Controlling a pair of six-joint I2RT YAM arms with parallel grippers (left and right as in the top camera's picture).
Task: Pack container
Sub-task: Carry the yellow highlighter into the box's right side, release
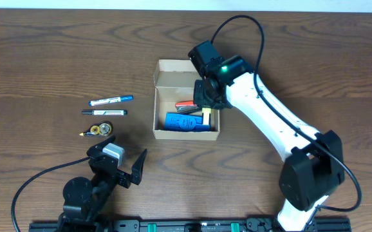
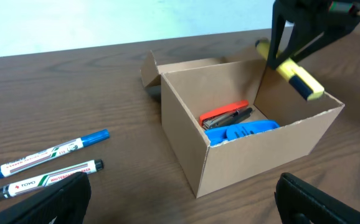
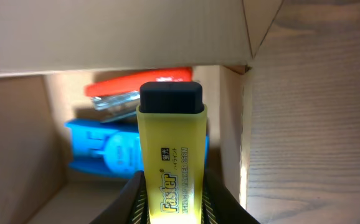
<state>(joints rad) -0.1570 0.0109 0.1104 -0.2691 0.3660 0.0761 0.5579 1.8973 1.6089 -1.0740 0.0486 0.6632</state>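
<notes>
Right gripper (image 1: pixel 206 103): fingers clamped on yellow highlighter (image 3: pixel 170 155), hanging over right end of container (image 2: pixel 248 155). Container mid-table, lid open. Inside: red stapler (image 2: pixel 225 113), blue item (image 2: pixel 239 130). Unpacked, well left of it: blue-cap marker (image 1: pixel 111 100), black-cap marker (image 1: pixel 104 112), small round item (image 1: pixel 99 131). Left gripper (image 1: pixel 123 158): jaws apart, empty, near edge. Roughly half done.

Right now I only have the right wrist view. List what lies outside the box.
Observer: A blue-capped marker, a black-capped marker and a small round yellow-and-black item lie on the table, left of the container.
Operator: Report the left gripper.
Observer: The left gripper is open and empty, near the table's front edge.
Operator: Give me the highlighter's pose.
Observer: The right gripper holds the highlighter tilted, above the container's right-end rim.
</notes>
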